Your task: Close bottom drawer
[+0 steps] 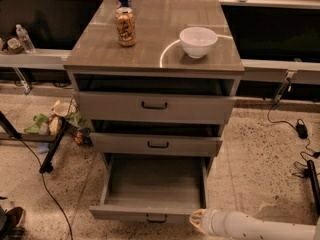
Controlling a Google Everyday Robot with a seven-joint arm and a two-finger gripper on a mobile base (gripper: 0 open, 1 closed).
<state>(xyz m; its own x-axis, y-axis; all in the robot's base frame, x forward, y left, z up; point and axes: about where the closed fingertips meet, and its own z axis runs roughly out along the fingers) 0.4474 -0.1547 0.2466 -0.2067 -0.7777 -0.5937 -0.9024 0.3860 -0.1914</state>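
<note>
The bottom drawer [152, 213] is pulled far out of the grey cabinet, its empty inside showing, with a small black bar handle [156, 218] on the shallow front panel. The middle drawer [156, 144] and top drawer [154, 106] stand slightly out. My gripper [196, 221] is at the end of the white arm [250, 227] that comes in from the lower right. It sits in front of the bottom drawer's front right corner, at the height of the front panel, close to it or touching it.
A can [125, 27] and a white bowl [198, 41] stand on the cabinet top [150, 54]. A black stand leg [52, 149] and litter lie on the floor at left. Cables [300, 134] lie at right.
</note>
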